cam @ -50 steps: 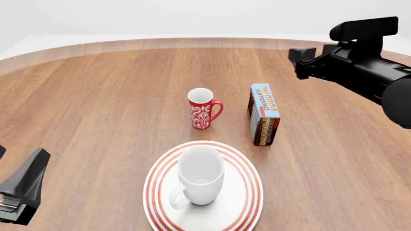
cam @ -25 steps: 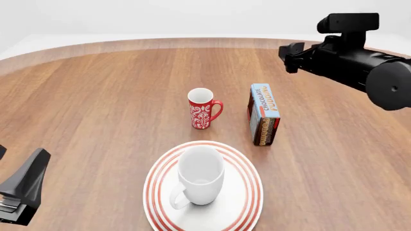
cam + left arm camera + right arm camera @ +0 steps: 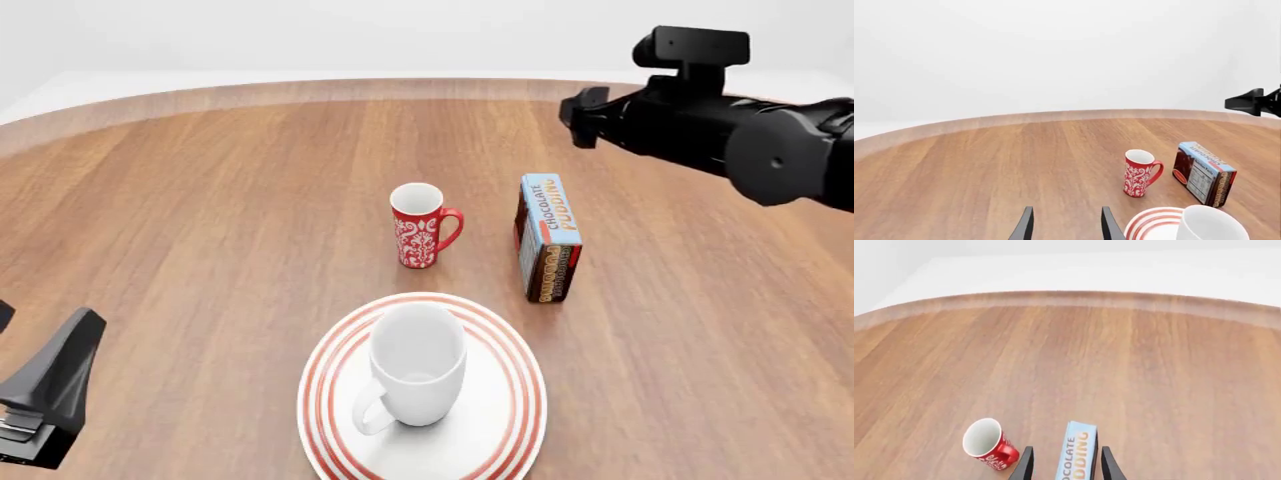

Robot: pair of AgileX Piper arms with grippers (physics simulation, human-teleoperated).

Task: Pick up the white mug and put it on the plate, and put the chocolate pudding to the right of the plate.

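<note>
The shiny, round white mug [image 3: 416, 365] with its loop handle already stands upright in the middle of the big round white plate [image 3: 514, 345] with red rings, so that part of the job looks done. What is left is the small blue box of chocolate pudding [image 3: 549, 238] with brown and red sides. It stands on the wooden table [image 3: 200, 200] just past the plate's far right edge, close to the plate but not touching it, and the slim red mug [image 3: 422, 226] with white flowers stands beside it to the left. The box is long and thin, and its long side runs away from the plate toward the far end of the table. The right claw [image 3: 579, 108] hangs in the air above the table, past the far end of the box and a little to its right. In the right wrist view the box [image 3: 1076, 452] shows right between the two black fingers [image 3: 1025, 464], which stand apart with nothing in them, so the claw is lined up along the box's long side. The right arm is much nearer to the box, so I think it should go down and grab it by the thin sides. The left claw [image 3: 1065, 224] waits low, well off to the left of the plate, with its fingers apart and empty too.
</note>
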